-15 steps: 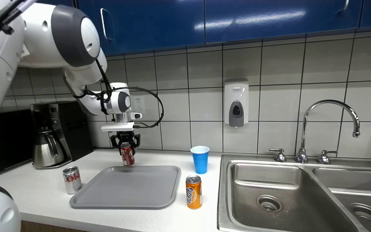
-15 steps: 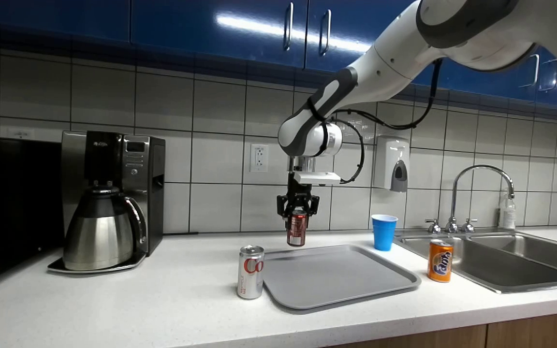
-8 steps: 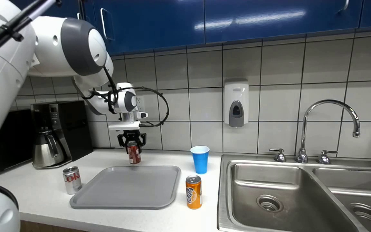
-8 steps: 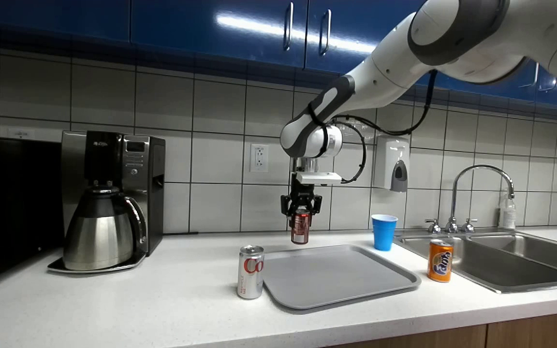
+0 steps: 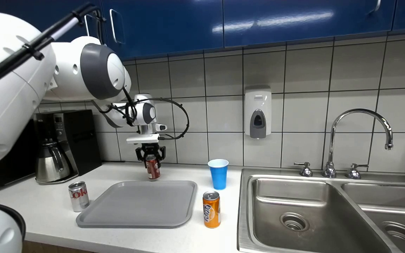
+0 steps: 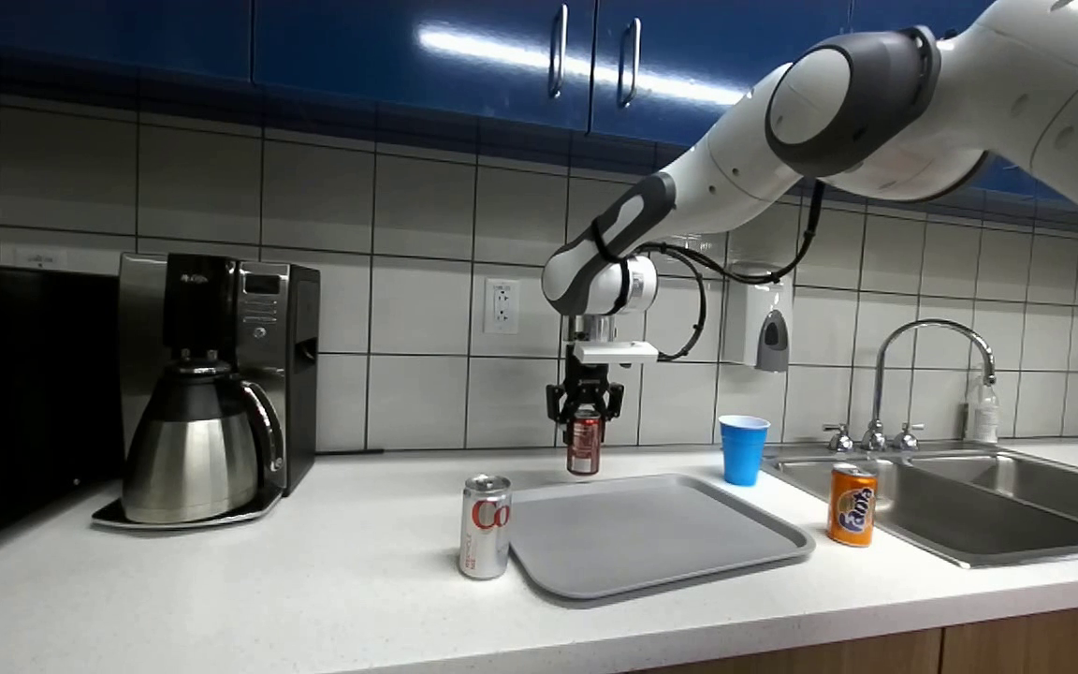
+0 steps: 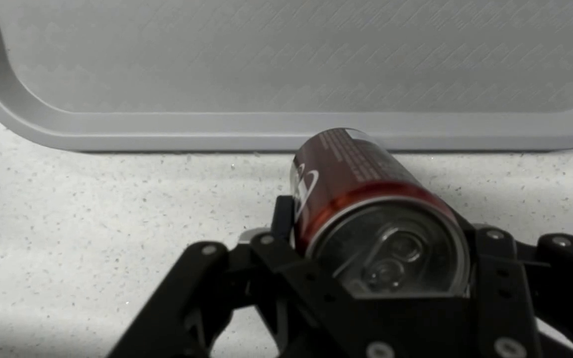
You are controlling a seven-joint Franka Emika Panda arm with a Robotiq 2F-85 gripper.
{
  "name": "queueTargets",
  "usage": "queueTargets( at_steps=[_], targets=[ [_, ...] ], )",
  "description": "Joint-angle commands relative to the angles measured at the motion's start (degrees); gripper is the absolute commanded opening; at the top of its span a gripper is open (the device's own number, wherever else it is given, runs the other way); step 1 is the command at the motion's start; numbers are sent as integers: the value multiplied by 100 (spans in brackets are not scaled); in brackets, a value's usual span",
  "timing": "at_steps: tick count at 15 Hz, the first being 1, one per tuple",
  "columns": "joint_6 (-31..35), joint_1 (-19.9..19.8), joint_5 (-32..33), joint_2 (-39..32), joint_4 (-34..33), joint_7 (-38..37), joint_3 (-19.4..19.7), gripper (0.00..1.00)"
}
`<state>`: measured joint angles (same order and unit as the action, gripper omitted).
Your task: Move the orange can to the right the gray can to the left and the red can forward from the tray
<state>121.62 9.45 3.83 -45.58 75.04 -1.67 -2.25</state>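
We see the black two-fingered gripper clamped on the small dark red metal can, held near the far rim of the flat gray rectangular tray; we cannot tell whether its base touches the white counter. The small silver-gray can stands left of the tray, the small orange can right.

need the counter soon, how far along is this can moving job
Looks done: the orange can and the gray can stand on the counter, right and left of the tray in both exterior views. In hand: the red can, gripped between the fingers by the tray's far edge, its lower end overlapping it in the wrist view. Left, probably: bringing it fully clear, setting it down and letting go.
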Motion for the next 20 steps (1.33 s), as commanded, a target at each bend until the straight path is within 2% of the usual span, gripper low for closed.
queueTargets(
  at_steps=[1, 20],
  targets=[
    [-478, -43, -23, -298, -655, -4, -4, 39],
    [-909, -47, -35, -1100, -1771, -13, 16, 39]
  ],
)
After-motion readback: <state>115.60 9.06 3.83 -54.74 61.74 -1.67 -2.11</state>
